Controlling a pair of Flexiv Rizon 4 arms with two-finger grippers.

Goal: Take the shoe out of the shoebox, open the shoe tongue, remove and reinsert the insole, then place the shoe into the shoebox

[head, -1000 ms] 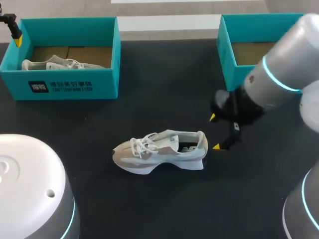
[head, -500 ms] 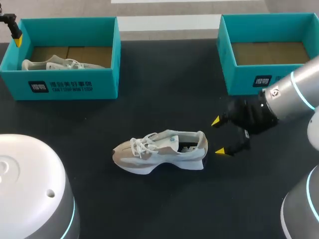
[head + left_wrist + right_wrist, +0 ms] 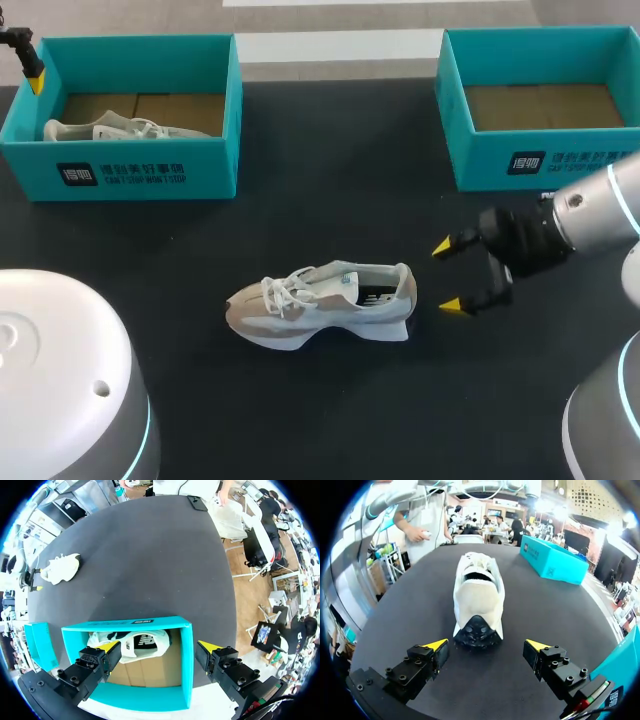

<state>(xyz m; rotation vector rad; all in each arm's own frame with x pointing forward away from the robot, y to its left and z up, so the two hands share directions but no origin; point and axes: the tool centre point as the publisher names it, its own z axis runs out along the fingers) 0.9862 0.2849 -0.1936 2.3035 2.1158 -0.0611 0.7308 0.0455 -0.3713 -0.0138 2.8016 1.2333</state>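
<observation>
A white and beige shoe [image 3: 320,305] stands on its sole in the middle of the black table, toe to the left, heel to the right. My right gripper [image 3: 449,277] hovers open just right of the heel, touching nothing. In the right wrist view the shoe [image 3: 477,592] lies ahead of the open gripper [image 3: 487,644], heel nearest. My left gripper [image 3: 159,645] hangs open above the left teal shoebox [image 3: 185,670], where a second white shoe [image 3: 135,642] lies. Only one of its yellow fingertips [image 3: 37,82] shows in the head view, at the box's far left corner.
The left shoebox [image 3: 130,170] stands at the back left with its shoe [image 3: 110,128] inside. A second teal shoebox [image 3: 520,160], holding only brown cardboard, stands at the back right. Bare black tabletop surrounds the shoe in the middle.
My right gripper has drawn back to the right, away from the shoe's heel, staying open. The shoe and my left arm have not moved.
</observation>
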